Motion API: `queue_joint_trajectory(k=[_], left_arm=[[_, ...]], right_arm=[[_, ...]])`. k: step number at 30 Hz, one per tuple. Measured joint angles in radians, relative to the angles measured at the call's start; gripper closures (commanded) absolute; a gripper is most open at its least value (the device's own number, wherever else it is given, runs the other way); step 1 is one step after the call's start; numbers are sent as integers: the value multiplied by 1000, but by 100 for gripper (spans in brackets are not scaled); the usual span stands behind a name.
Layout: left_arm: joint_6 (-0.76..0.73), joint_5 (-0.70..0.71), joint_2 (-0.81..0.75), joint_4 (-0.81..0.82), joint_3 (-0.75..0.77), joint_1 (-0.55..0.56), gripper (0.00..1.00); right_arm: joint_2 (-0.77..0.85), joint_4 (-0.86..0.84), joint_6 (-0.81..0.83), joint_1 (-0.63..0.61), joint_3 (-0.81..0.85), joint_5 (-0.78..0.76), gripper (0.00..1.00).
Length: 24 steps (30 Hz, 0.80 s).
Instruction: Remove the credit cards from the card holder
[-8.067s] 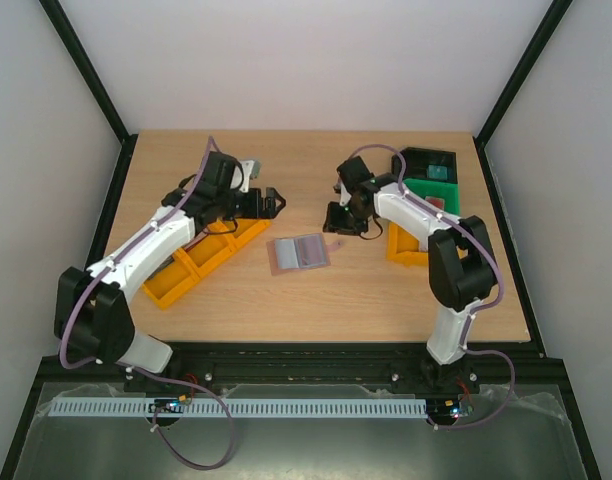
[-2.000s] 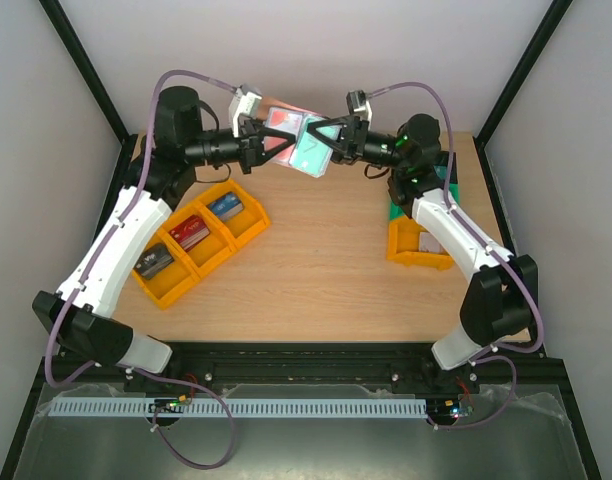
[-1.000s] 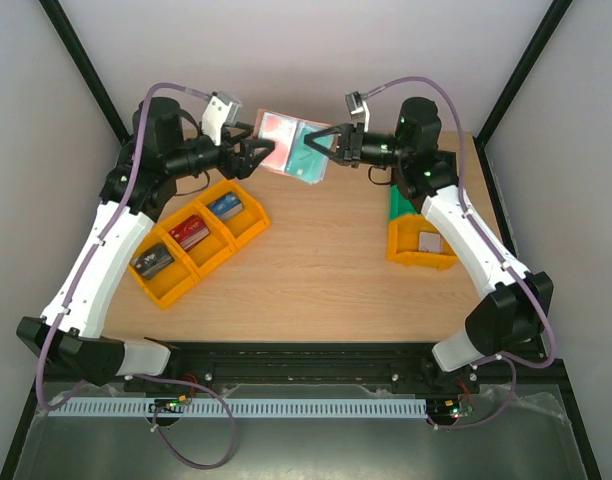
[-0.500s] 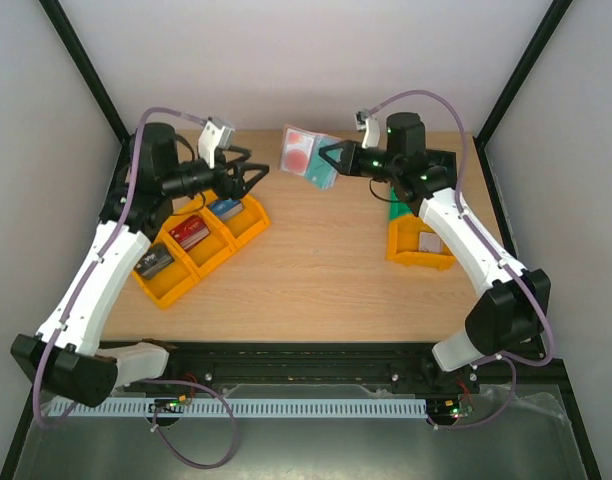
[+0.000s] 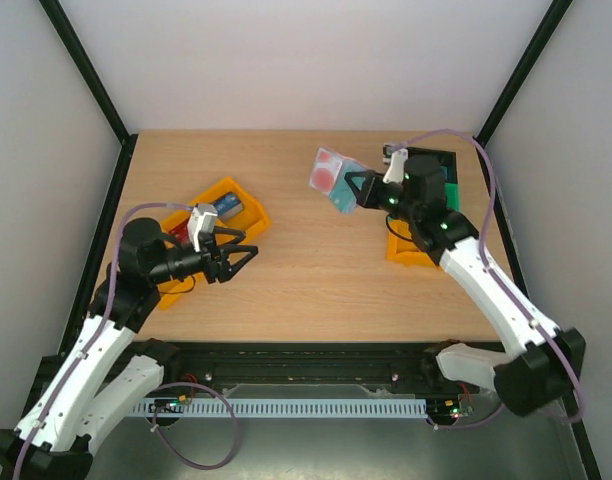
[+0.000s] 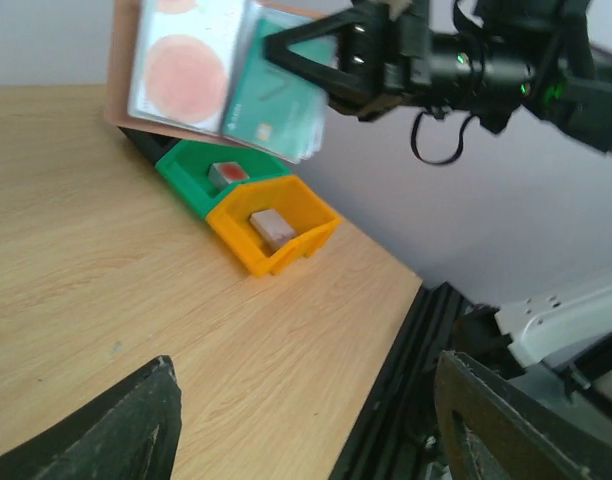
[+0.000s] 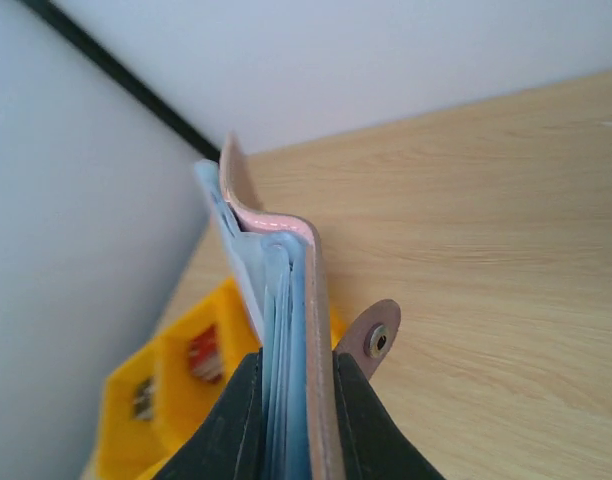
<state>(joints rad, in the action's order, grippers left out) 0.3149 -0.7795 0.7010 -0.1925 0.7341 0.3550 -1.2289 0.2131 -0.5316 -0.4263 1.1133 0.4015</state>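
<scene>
The card holder (image 5: 331, 176) hangs in the air over the back right of the table, folded open, brownish-pink outside. My right gripper (image 5: 350, 189) is shut on its edge. A whitish card with a red disc (image 6: 182, 72) and a teal card (image 6: 274, 103) sit in its pale blue sleeves. In the right wrist view both fingers pinch the holder (image 7: 308, 300) and its stack of sleeves, with the stud tab (image 7: 376, 341) beside them. My left gripper (image 5: 246, 257) is high at the middle left, open and empty, far from the holder. A blue card (image 5: 224, 206) lies in the left orange bin (image 5: 248, 212).
My left arm covers most of the left orange bin. At the right stand an orange bin (image 5: 410, 252), a green bin (image 5: 450, 192) and a black bin (image 5: 435, 160); the orange (image 6: 278, 228) and green (image 6: 212, 170) each hold a small item. Walls enclose the table.
My left arm has pulled back and up to the middle left, empty and open. My right gripper has carried the open holder rightward and higher.
</scene>
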Motion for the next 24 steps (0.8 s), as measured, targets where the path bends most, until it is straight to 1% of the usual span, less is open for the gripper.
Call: queue_joint_trajectory(k=[3, 5, 9, 11, 16, 21, 24], left_arm=[[55, 5, -43, 0, 0, 5, 33], [77, 19, -63, 8, -1, 17, 31], [101, 39, -67, 38, 0, 36, 10], [105, 47, -49, 51, 0, 39, 1], [97, 50, -11, 119, -50, 39, 1], [60, 54, 31, 157, -106, 39, 1], [39, 19, 46, 212, -136, 45, 1]], right_arm=[[103, -71, -42, -5, -76, 90, 98], [131, -88, -61, -16, -123, 129, 98], [125, -106, -70, -54, -189, 231, 98], [119, -110, -50, -96, -204, 298, 98], [116, -116, 24, -171, -207, 433, 98], [94, -154, 63, -184, -214, 556, 98], [73, -180, 82, -186, -213, 613, 98]])
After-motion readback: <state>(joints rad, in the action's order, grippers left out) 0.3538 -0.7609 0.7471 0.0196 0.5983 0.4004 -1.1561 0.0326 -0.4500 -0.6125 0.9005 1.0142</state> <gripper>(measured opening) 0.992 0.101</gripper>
